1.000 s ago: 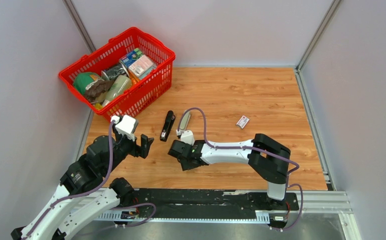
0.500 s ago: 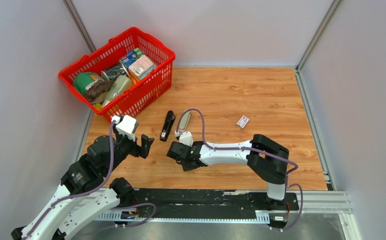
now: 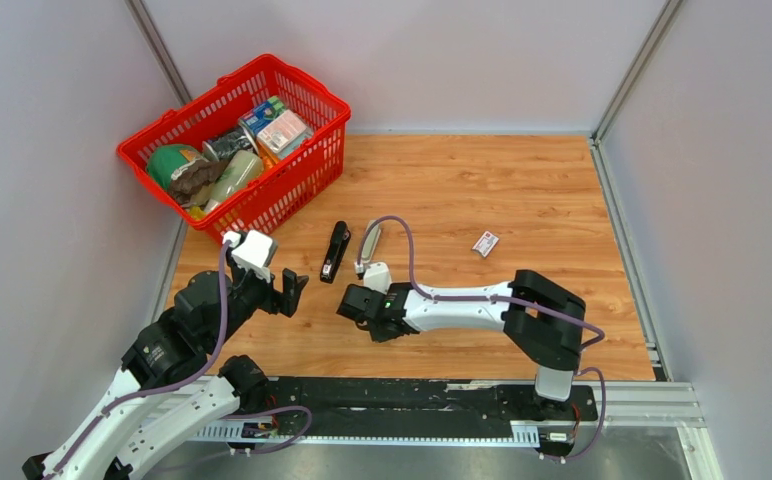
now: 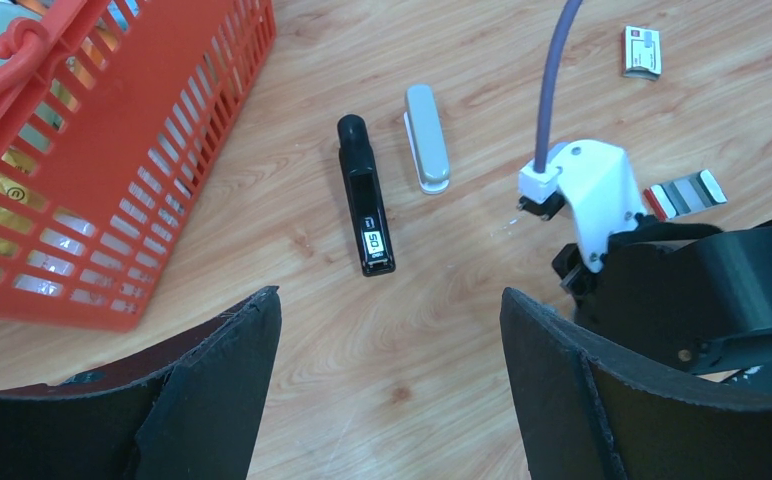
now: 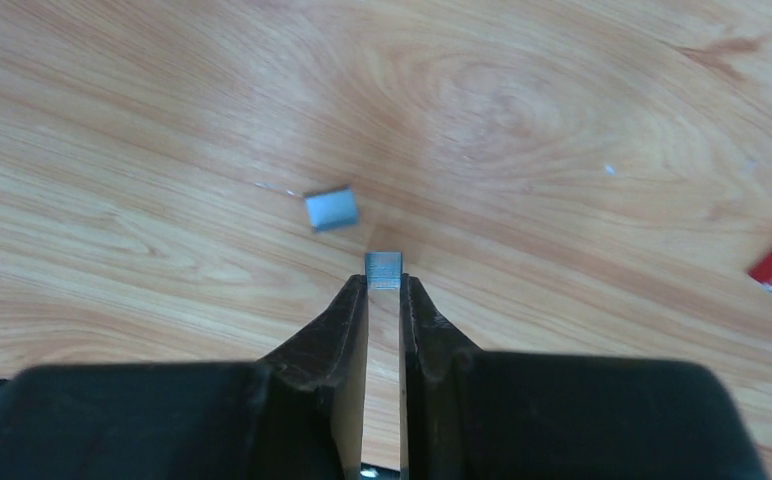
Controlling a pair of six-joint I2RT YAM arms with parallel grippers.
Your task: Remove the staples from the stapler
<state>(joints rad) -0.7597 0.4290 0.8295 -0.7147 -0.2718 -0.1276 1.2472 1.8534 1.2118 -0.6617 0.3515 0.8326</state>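
Staples [image 5: 330, 208] lie loose on the wooden table [image 3: 522, 190], in at least two short silver strips, so I judge that some of the load is already out of the magazine. One strip sits slightly askew on the bare wood. The nearer strip [image 5: 385, 268] is right at the tips of the right gripper [image 5: 384, 285]. Its jaws are drawn narrow, one on each side of that strip. It looks pinched, though I can't be sure the grip is firm. The arm is stretched low across the table, probably because so thin and flat a piece can only be taken from close to the surface.

Just beyond that gripper lies the stapler [image 3: 335, 252], flat on the table with its long axis running away from the arms. Nothing is touching it. A grey-beige bar [image 3: 370, 240] lies just beside it on the right, roughly parallel. Whether any staples remain inside the stapler I cannot tell.

The left gripper [image 4: 387, 300] hovers off the wood, jaws spread wide and holding nothing, looking straight at the stapler. I take that as a waiting pose, placed to steady or lift the stapler if needed.

Further out, a red basket [image 3: 292, 180] of groceries stands at the far left corner. A small white-and-red box [image 3: 485, 242] lies well apart to the right. Neither seems to play any part.
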